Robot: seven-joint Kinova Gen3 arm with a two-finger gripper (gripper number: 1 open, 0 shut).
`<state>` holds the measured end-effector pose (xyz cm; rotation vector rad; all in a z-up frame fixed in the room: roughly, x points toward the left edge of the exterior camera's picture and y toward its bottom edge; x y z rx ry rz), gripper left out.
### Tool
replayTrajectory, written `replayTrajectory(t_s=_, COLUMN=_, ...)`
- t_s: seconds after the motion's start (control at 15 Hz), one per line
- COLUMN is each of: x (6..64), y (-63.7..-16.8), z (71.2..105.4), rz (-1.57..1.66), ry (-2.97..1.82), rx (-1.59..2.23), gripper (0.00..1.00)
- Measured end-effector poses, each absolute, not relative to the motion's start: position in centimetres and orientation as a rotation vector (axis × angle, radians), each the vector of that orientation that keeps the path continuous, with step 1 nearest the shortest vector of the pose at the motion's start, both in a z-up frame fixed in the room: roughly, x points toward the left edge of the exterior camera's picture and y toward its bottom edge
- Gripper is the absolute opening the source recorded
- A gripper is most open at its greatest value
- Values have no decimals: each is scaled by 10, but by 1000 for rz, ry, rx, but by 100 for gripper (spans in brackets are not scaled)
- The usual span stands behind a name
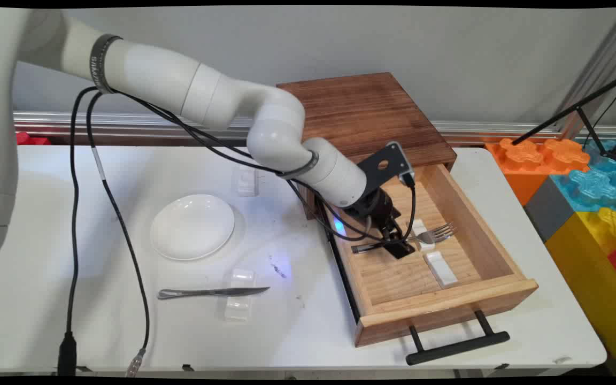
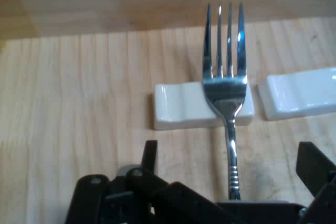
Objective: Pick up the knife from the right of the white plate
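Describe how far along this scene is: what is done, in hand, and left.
Done: the wooden drawer stands open, the silver metal fork lying inside on a white ceramic rest. In hand: the black gripper, open, straddles the fork's handle. Left: the silver knife and round white plate on the white table.

Your arm (image 1: 179, 91) has rounded white links, a dark lettered band near its upper joint, black cables (image 1: 75, 214) trailing beneath, and a black tool (image 1: 393, 240).

The claw (image 1: 396, 243) hangs over a fork (image 1: 420, 238) inside the open wooden drawer (image 1: 479, 230).
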<state>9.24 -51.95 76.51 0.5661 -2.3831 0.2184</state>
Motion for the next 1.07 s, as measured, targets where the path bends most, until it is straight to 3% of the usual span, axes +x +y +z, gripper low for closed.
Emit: replayTrajectory(t_s=1.07, x=120, y=-495, z=898, rz=130, ry=-2431, rx=681, gripper=100)
